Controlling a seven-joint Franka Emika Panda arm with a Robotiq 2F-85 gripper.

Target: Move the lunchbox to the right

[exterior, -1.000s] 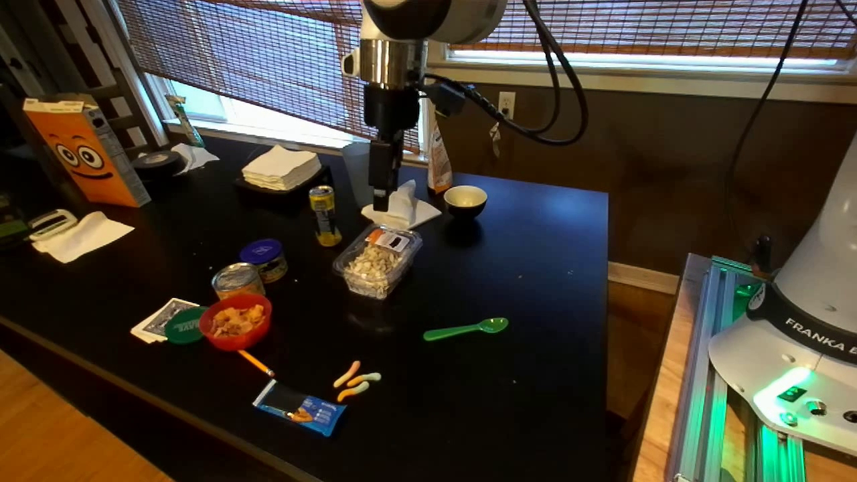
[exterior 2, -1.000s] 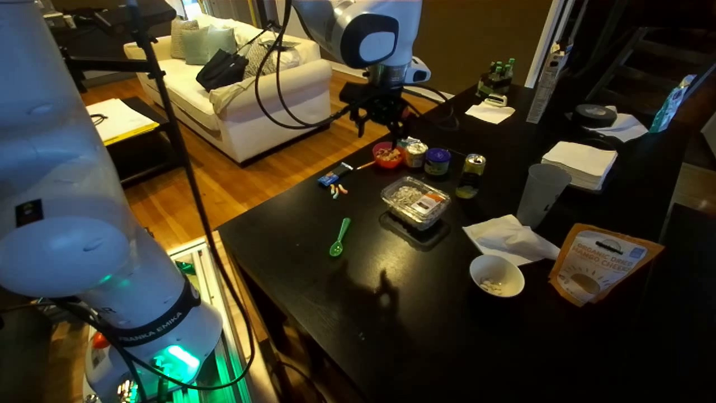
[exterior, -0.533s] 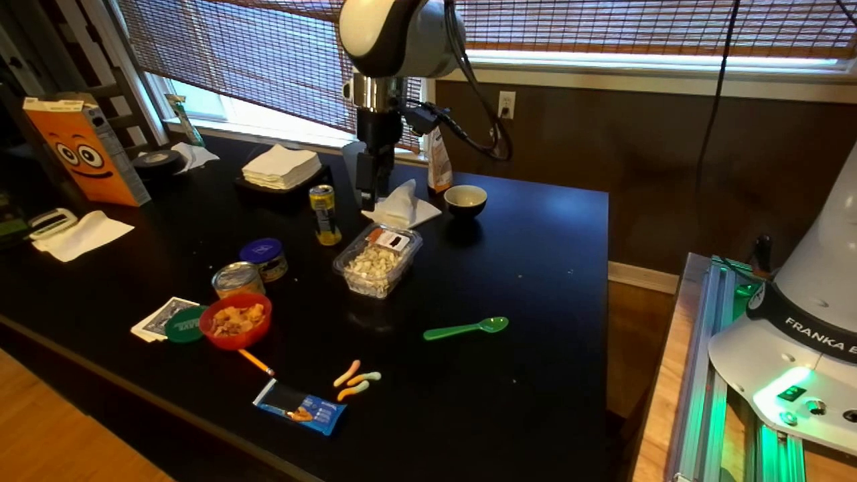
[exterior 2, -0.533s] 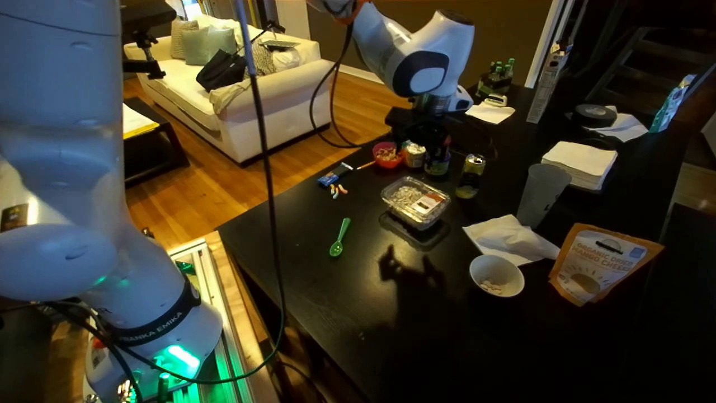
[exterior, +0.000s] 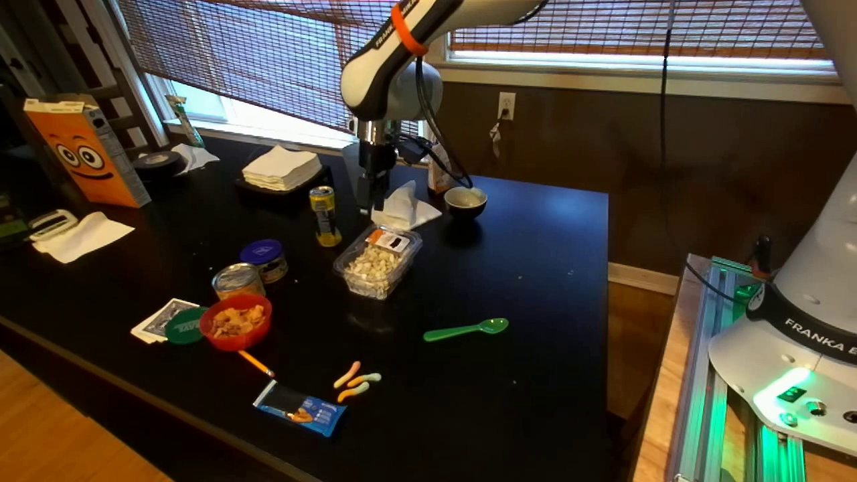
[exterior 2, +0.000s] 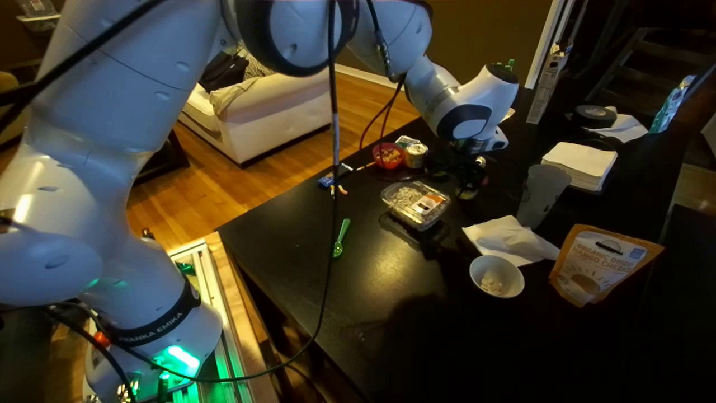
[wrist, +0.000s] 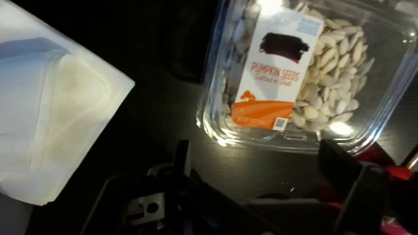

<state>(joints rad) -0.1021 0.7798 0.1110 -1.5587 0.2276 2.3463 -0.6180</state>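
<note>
Tool point(wrist: 256, 153): fingers point(wrist: 336, 160) spread well apart, with nothing seen held between them. It hangs above the bench point(exterior: 535, 281); its height cannot be read with confidence. In the wrist view one fingertip overlaps an edge of the lunchbox point(wrist: 303, 78); contact cannot be confirmed, and no grasp is evident.

The lunchbox, a clear plastic container, rests upright and lidded on the bench. Just beside it, but apart, lies the napkin point(wrist: 65, 107). The can point(exterior: 326, 219) stands upright near the lunchbox, partly hidden behind the tool in an exterior view. Further out are the spoon point(exterior: 466, 329) and the white-lined bowl point(exterior: 466, 211), neither touching the lunchbox.

Finding: the step in hand is judged to be the approach; grasp, transfer and release are outstanding.

Next move: the tool should come over the lunchbox, turn so that the fingers straddle its narrower span, descend, then clamp. The lunchbox appears broad against the finger spread, so alignment before lowering matters. The thin plastic will probably flex; moderate pressure is recommended. Risk noted: a low sideways path could knock the can. Which direction counts as right cannot be settled from the views alone.
</note>
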